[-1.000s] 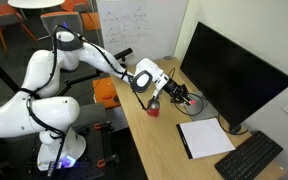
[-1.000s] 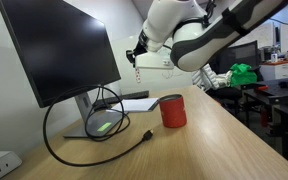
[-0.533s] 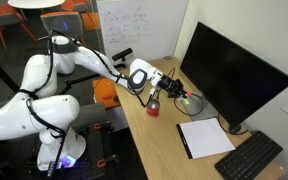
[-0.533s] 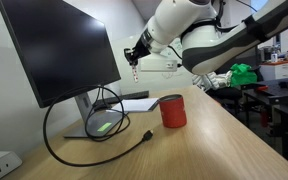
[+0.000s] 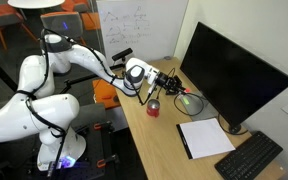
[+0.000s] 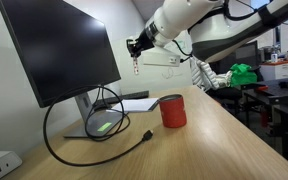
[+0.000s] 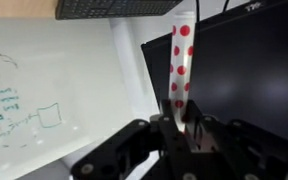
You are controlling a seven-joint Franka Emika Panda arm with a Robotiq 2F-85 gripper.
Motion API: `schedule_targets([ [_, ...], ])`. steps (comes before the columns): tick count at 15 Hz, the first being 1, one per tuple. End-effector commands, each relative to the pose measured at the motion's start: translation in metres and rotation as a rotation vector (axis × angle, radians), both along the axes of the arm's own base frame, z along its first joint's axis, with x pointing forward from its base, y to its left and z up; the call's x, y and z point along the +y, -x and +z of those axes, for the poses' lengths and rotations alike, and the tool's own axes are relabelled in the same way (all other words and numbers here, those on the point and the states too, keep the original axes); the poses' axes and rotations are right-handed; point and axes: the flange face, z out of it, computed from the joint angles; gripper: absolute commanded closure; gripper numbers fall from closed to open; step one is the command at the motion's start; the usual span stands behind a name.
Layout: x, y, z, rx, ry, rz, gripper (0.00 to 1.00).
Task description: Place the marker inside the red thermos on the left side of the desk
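My gripper is shut on the marker, a whitish stick with red dots that points away from the jaws in the wrist view. In both exterior views the gripper is raised well above the desk, with the marker hanging below it. The red thermos stands upright on the desk, below and apart from the gripper, its top open.
A large black monitor stands on the desk with a coiled black cable at its foot. A white paper pad and a keyboard lie further along. A whiteboard stands behind.
The gripper with the marker has moved up and away from the thermos, toward the whiteboard end of the desk. The thermos has not moved.
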Motion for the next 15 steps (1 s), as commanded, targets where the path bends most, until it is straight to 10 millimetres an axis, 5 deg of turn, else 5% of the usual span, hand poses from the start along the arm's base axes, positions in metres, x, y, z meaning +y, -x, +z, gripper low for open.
schedule_targets([
  [1, 0.004, 0.003, 0.005, -0.032, -0.009, 0.002, 0.95],
  [9, 0.011, 0.009, -0.002, -0.028, -0.022, 0.055, 0.95],
  [15, 0.025, 0.041, -0.014, -0.005, -0.009, 0.13, 0.95],
])
